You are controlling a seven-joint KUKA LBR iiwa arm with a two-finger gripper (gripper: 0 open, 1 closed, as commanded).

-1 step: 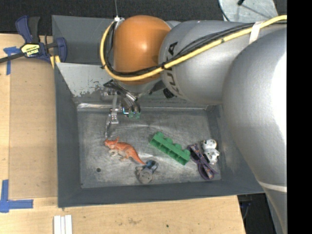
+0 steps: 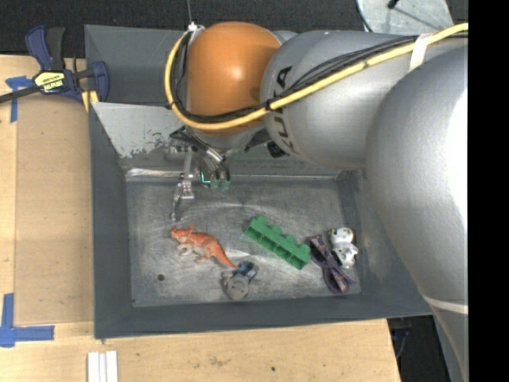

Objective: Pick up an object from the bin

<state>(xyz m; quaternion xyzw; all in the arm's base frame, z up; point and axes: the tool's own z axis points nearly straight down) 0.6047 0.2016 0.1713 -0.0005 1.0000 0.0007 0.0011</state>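
My gripper (image 2: 200,188) hangs over the back left part of the bin floor, under the arm's wrist. Its two fingers stand apart and open, and nothing is between them. An orange toy dinosaur (image 2: 203,245) lies on the floor a little in front of the gripper, apart from the fingers. To the right of the dinosaur a green toothed plastic block (image 2: 276,243) lies slanted.
A small grey and blue object (image 2: 238,281) rests near the bin's front wall. A purple and white toy (image 2: 338,258) lies in the front right corner. The arm's bulk covers the bin's back right.
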